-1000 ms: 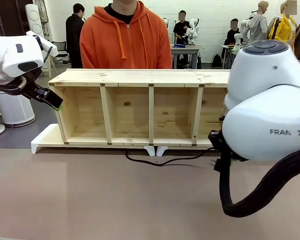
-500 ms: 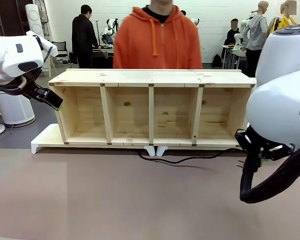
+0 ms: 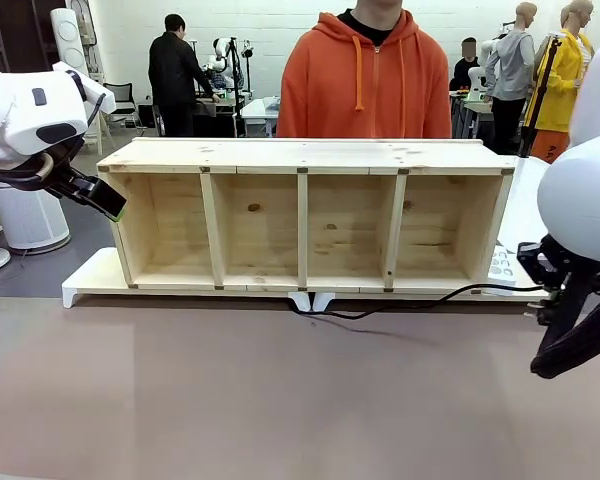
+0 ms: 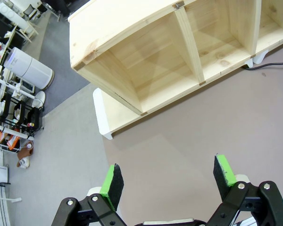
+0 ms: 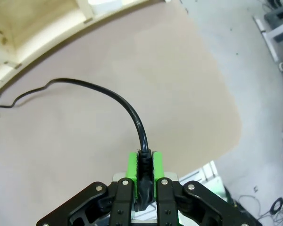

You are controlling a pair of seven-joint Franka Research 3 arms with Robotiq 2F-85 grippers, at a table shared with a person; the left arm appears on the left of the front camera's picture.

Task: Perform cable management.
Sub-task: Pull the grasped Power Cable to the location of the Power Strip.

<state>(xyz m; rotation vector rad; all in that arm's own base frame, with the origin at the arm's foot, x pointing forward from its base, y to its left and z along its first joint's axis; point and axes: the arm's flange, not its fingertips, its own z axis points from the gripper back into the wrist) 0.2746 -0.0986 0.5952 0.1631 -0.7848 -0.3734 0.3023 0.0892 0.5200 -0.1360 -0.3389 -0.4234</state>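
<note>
right pincer [image 5: 144, 157] pinches the cable [image 5: 141, 139], apparently running under the wooden shelf [image 3: 305, 155]; left pincer [image 4: 167, 165] spread.

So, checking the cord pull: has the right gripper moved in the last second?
Yes. The right gripper, shut on the cable, has travelled to the robot's right, from in front of the wooden shelf's last compartment to past its right end.
</note>
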